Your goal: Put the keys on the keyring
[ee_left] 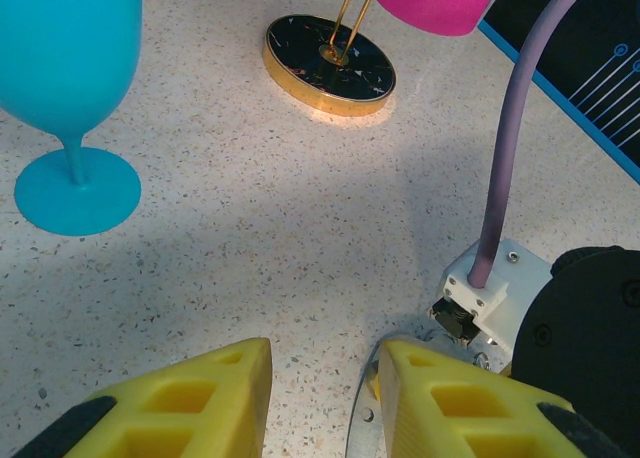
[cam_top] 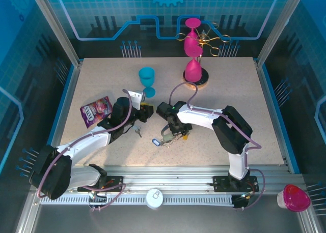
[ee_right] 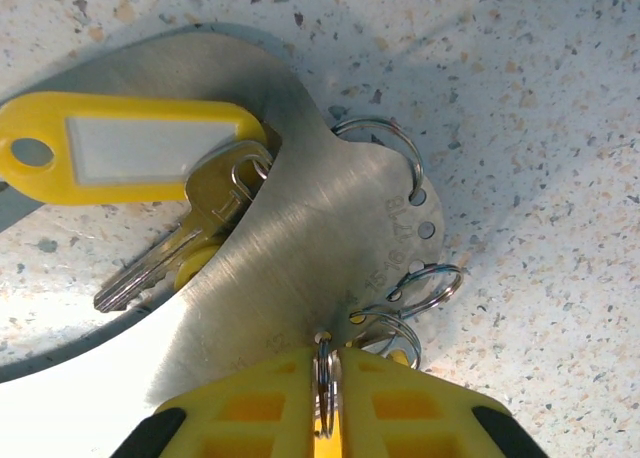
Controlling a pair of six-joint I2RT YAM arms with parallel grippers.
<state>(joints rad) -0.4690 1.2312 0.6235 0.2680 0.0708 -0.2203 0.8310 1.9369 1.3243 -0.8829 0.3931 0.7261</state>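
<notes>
Right gripper (ee_right: 330, 410) pinching keyring (ee_right: 322, 366), middle of desk (cam_top: 229, 100).
You hold it on edge, likely to steady it for threading; 1 yellow-tagged key (ee_right: 185, 246) lies against the steel plate (ee_right: 300, 248) beside it; left gripper (ee_left: 325, 388) spread, waiting.

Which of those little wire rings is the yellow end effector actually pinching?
The lowest ring, standing edge-on between the right end effector's yellow fingers. The other three rings lie flat along the metal plate's right edge.
</notes>
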